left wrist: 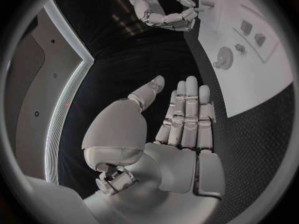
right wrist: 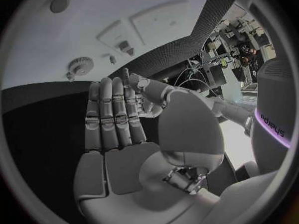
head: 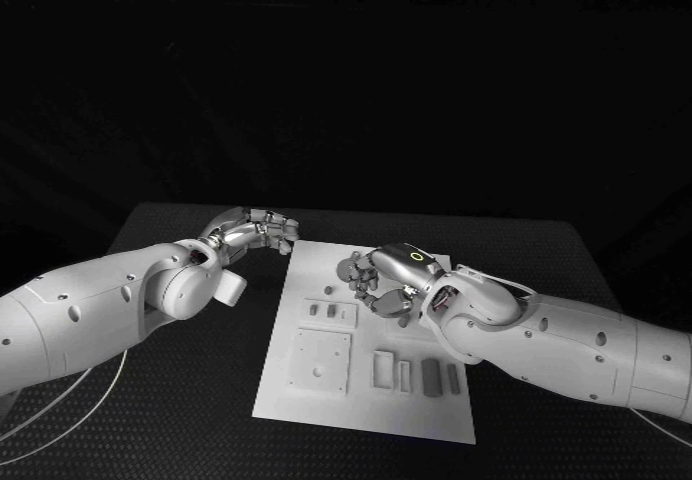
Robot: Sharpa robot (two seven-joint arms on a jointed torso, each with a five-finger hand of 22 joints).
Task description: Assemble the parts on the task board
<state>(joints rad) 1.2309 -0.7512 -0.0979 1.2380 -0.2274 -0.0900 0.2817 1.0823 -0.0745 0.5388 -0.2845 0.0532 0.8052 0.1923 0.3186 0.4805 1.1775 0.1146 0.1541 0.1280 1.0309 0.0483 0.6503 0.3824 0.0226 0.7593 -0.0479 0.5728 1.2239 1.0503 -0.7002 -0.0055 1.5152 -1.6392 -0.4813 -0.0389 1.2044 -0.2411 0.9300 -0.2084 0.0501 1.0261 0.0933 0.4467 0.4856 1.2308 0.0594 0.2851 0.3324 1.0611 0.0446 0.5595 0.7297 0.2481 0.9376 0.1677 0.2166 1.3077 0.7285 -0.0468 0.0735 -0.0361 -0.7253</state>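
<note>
Left hand [head: 257,232]: over the bare tabletop [head: 173,380] just off the task board's [head: 361,410] far left corner; fingers straight and side by side, thumb apart, holding nothing.

Task board: white plate at the middle of the tabletop. Grey parts on it: a small pair [head: 330,311] toward the left edge, a row of upright blocks [head: 418,374] near the front edge.

Right hand [head: 384,280]: over the board's far right part; fingers flat and extended, thumb apart, palm empty.
</note>
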